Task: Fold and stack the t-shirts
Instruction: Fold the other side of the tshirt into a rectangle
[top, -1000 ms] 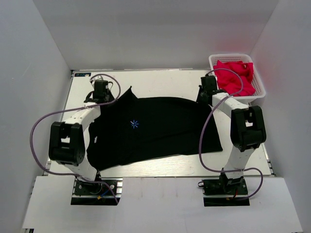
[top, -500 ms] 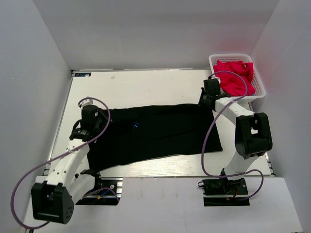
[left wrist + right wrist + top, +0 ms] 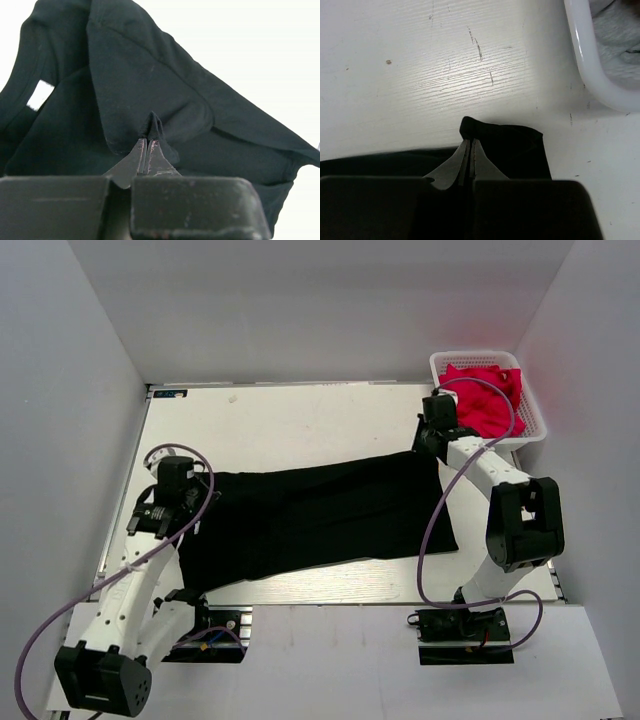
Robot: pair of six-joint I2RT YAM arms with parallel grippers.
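A black t-shirt (image 3: 320, 515) lies across the white table (image 3: 300, 425) with its far part folded over toward the near side. No print shows on it. My left gripper (image 3: 185, 502) is at the shirt's left end. In the left wrist view it (image 3: 148, 140) is shut on a pinch of black cloth (image 3: 150, 75), which rises in a fold above the fingers. My right gripper (image 3: 430, 447) is at the shirt's far right corner. The right wrist view shows it (image 3: 471, 142) shut on that corner (image 3: 510, 145), low over the table.
A white basket (image 3: 437, 365) holding red cloth (image 3: 485, 395) stands at the far right corner, just behind my right gripper; its rim (image 3: 590, 65) shows in the right wrist view. A white label (image 3: 40, 95) shows inside the shirt. White walls enclose the table.
My left gripper has pulled the shirt's far left edge toward the near side, folding it over and hiding the print. The right gripper has barely moved and keeps its corner.
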